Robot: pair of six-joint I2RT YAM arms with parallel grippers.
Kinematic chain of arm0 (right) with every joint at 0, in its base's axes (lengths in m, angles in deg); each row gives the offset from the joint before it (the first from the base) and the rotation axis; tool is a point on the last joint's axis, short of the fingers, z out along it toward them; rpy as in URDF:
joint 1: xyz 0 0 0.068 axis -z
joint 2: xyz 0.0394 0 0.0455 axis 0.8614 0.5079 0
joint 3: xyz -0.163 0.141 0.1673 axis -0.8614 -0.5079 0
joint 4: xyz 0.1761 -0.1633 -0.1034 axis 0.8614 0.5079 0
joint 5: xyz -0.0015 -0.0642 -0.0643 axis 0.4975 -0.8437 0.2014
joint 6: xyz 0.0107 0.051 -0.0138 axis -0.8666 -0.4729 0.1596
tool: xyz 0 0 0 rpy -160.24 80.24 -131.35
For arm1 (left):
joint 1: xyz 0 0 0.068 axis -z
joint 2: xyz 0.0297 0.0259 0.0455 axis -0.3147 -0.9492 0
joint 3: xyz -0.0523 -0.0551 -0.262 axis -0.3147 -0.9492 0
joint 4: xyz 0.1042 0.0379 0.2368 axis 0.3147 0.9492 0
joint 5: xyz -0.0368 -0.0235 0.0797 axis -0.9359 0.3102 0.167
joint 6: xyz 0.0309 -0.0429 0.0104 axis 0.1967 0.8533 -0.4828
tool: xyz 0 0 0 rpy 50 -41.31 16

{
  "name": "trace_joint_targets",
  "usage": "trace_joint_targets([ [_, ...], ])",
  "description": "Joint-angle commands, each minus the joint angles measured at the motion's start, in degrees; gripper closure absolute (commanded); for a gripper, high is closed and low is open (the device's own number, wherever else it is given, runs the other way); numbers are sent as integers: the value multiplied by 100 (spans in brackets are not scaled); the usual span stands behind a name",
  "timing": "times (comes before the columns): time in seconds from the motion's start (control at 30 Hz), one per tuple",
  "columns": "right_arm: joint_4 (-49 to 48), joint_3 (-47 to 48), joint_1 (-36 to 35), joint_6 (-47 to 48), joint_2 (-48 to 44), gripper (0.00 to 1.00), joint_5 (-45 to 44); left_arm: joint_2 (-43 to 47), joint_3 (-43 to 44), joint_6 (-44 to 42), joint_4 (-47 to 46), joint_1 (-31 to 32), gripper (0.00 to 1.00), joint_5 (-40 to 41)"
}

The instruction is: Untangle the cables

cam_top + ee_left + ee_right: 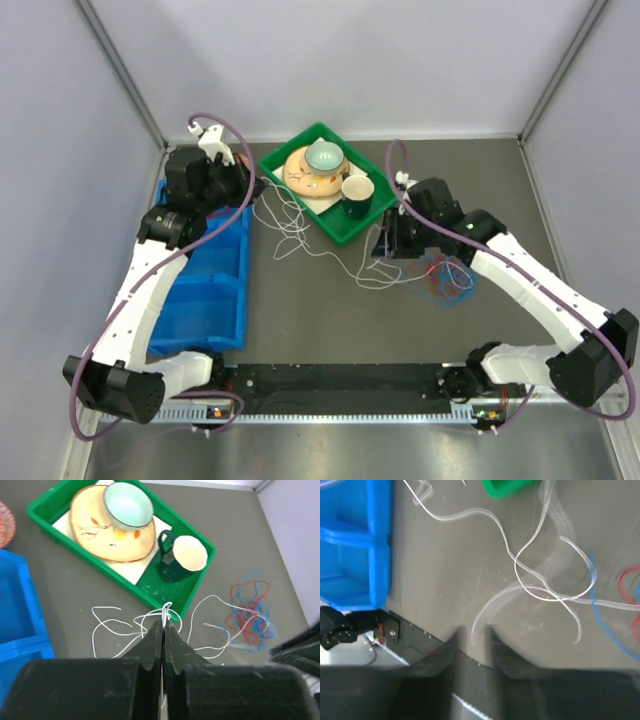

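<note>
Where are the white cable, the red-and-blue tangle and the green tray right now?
white cable [166, 611], left wrist view, on the knotted bunch below the tray's near corner.
red-and-blue tangle [251, 611], left wrist view, on the middle of the heap.
green tray [152, 583], left wrist view, on its bare floor near that corner.

Left pincer [164, 624], upper left in the top view, is clamped onto the white cable [166, 609]; right pincer [472, 634] has its fingers slightly parted.
</note>
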Motion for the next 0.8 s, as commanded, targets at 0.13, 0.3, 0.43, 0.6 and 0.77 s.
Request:
trace_joint_targets([
  [0.13,390,-290,113,31,-352,8,-839,63,-268,-176,-255,656,100,-136],
  [0.3,636,-1070,1185,-592,-1108,17,-901,-393,-250,-580,-18,1782,100,322],
  [0.43,751,-1634,1608,-1059,-1547,23,-831,-956,-189,-686,-8,2853,100,603],
  [0.6,917,-2108,1652,-1437,-1811,22,-901,-1632,-241,-704,-525,3759,100,1103],
  [0.77,1041,-2627,1880,-1753,-2189,21,-823,-2072,-320,-888,-1133,4358,100,1992],
])
